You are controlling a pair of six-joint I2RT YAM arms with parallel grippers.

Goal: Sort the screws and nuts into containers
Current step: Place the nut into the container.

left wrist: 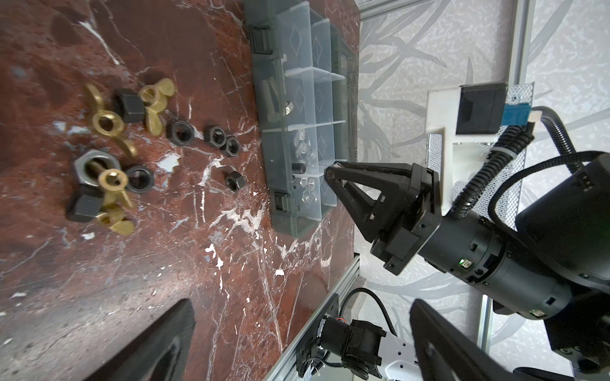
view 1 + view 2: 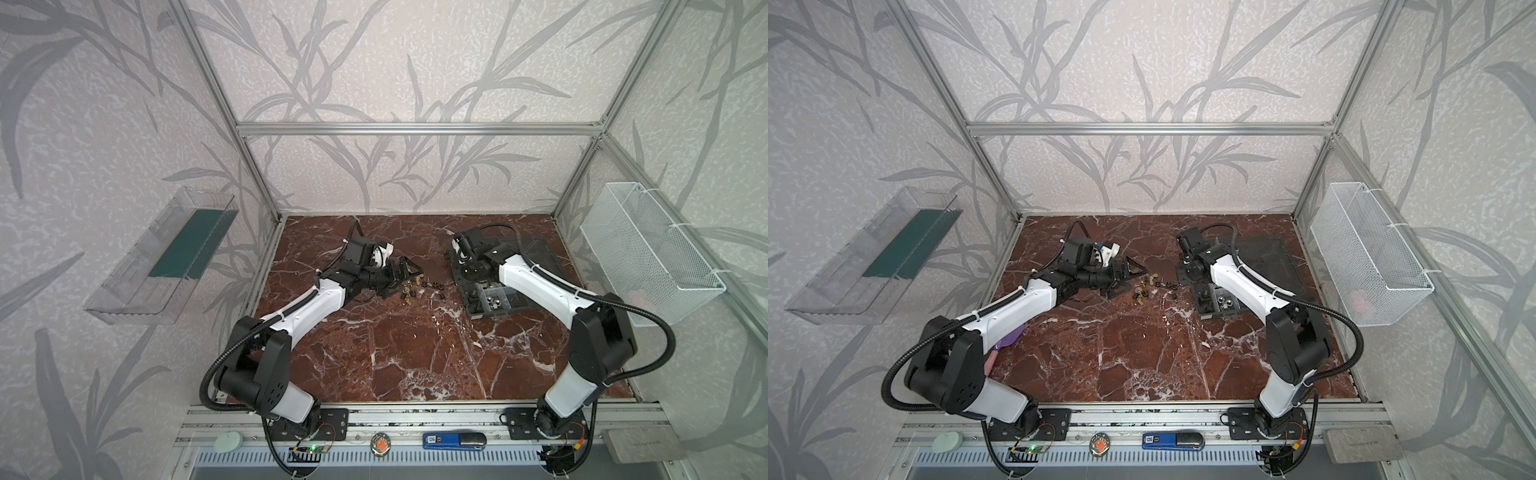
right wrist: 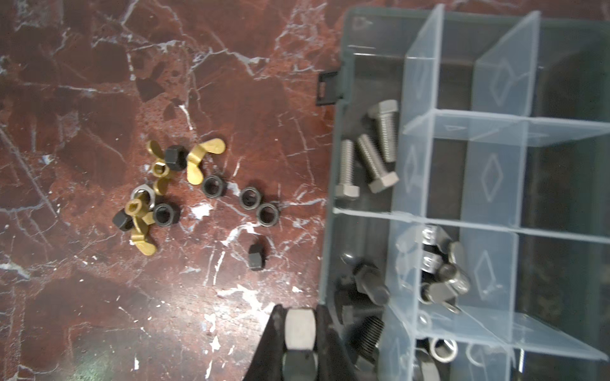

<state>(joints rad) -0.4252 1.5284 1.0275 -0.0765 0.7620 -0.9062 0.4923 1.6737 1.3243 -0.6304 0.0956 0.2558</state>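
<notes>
Silver hex nut (image 3: 298,330) sits clenched in the right gripper (image 3: 298,344) at the pile-side wall of the organizer box (image 3: 330,231); its compartments (image 3: 558,184) lie just beyond. Splayed empty, the left gripper (image 2: 407,279) is nearer the loose nuts (image 3: 213,186) beside that box.

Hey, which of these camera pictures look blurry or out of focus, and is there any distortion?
Right wrist view: soft, and the silver nut in the right gripper is the most blurred. Left wrist view: sharper on the right arm than on the brass wing nuts, but the left gripper's fingers are dark, unfocused shapes. Both top views: focused, with wide-angle stretch at the edges; loose fasteners too small to distinguish.
</notes>
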